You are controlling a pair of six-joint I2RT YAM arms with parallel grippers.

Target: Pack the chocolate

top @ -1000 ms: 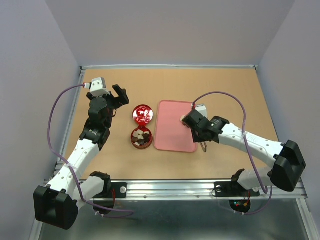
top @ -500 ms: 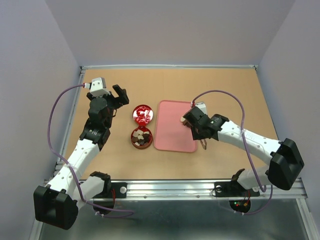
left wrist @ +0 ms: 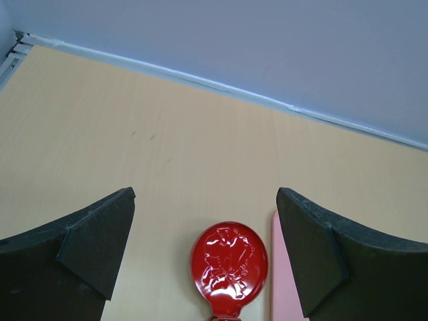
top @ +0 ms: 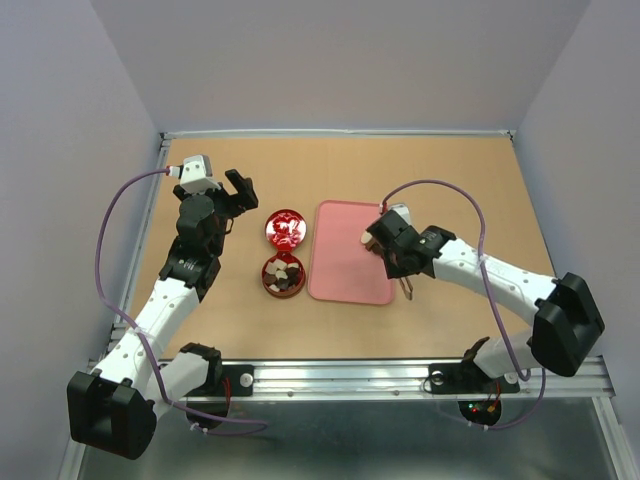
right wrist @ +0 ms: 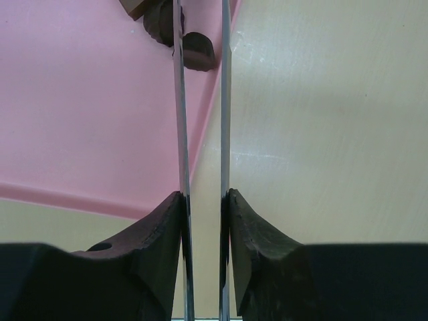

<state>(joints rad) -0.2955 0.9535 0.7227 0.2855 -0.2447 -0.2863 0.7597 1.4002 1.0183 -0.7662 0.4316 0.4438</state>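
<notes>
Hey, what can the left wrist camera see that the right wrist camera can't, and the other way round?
Only the left wrist view shows the embossed red lid, the back wall and the left gripper, which is spread wide open. Only the right wrist view shows the dark chocolate pieces at the tray's edge and the right gripper, with thin metal blades between its fingers; whether anything is being pinched there is unclear. Both views show the pink tray and the wooden table.
</notes>
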